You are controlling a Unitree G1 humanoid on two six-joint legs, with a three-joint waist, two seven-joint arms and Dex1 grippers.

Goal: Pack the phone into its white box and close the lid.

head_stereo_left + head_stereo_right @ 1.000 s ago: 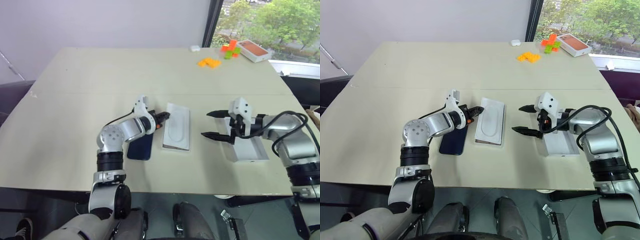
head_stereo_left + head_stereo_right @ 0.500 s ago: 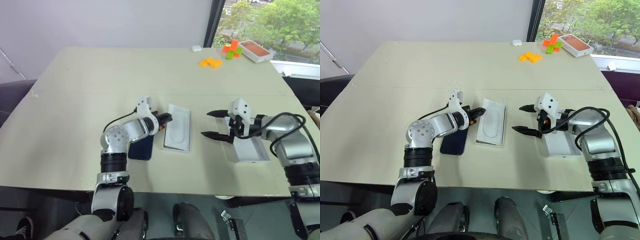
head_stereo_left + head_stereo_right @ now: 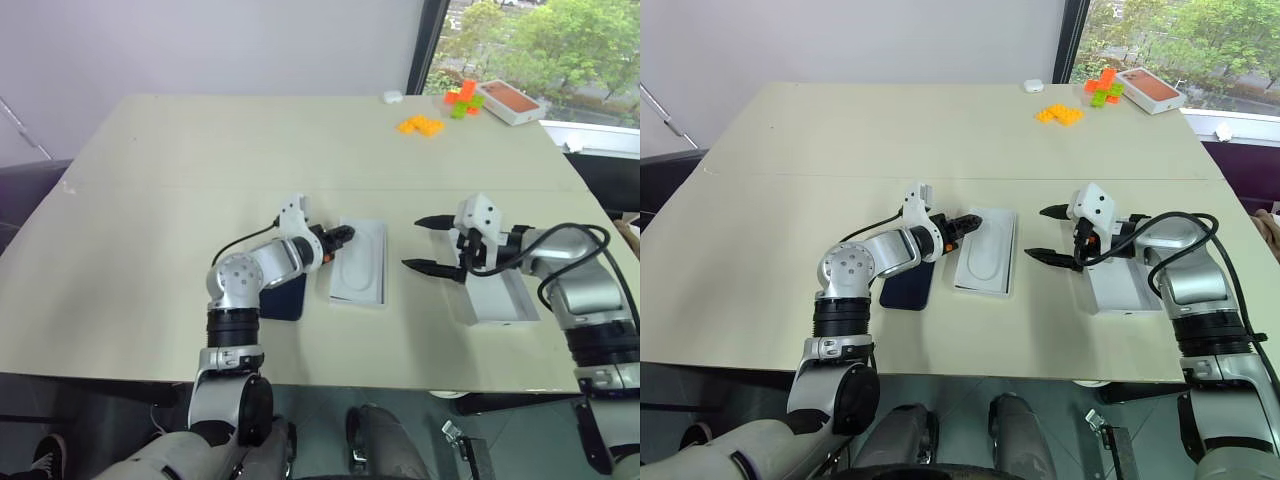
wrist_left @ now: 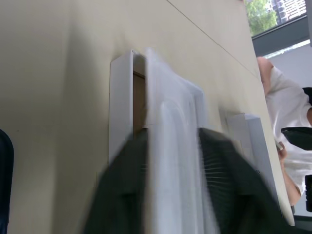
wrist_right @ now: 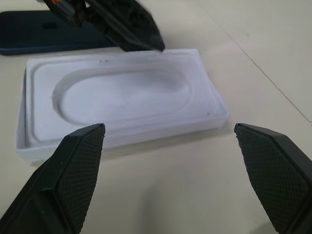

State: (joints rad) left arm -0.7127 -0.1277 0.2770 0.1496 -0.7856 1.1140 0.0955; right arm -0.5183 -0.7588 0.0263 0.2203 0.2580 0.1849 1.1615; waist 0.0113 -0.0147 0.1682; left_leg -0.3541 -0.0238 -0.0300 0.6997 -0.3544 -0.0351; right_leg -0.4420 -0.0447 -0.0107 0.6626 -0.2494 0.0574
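The white box (image 4: 119,97) lies mid-table, a strip of its brown floor showing. A thin white insert (image 3: 358,262) with an oval recess sits skewed on top of it. My left gripper (image 3: 343,236) is at the insert's left edge and is open, one finger on each side of the sheet. Left of the box lies the dark navy phone (image 3: 285,297), partly under my left forearm. My right gripper (image 3: 412,243) hangs open to the right of the box, nothing between its fingers. The white lid (image 3: 497,295) rests open side up beneath my right wrist.
At the far right corner are orange blocks (image 3: 420,125), green and orange blocks (image 3: 460,98), a white box with an orange-red top (image 3: 510,101) and a small white case (image 3: 390,97). The table's front edge runs just below the phone and the lid.
My left gripper was shut at the insert's left edge; its fingers now stand apart around the sheet. The right gripper has held still.
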